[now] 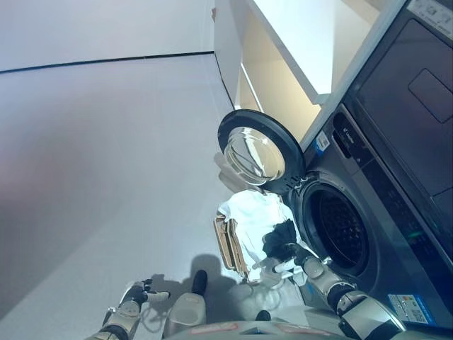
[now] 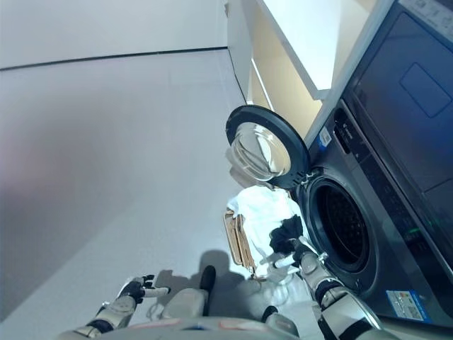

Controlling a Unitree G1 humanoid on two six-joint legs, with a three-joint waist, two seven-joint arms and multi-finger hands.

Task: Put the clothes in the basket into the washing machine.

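A tan woven basket (image 1: 230,244) stands on the floor in front of the dark grey washing machine (image 1: 396,234). A white garment (image 1: 255,216) and a black garment (image 1: 279,235) lie heaped in it. The round door (image 1: 258,152) is swung wide open and the drum (image 1: 340,230) looks dark inside. My right hand (image 1: 289,256) is at the black garment, just outside the drum's rim; dark hand and dark cloth merge, so the hold is unclear. My left hand (image 1: 138,294) hangs open and empty at the lower left, above the floor.
A second dark appliance (image 1: 417,92) is stacked on the washing machine. A white cabinet with an open shelf (image 1: 283,64) stands beyond the door. The grey floor (image 1: 106,156) stretches away on the left.
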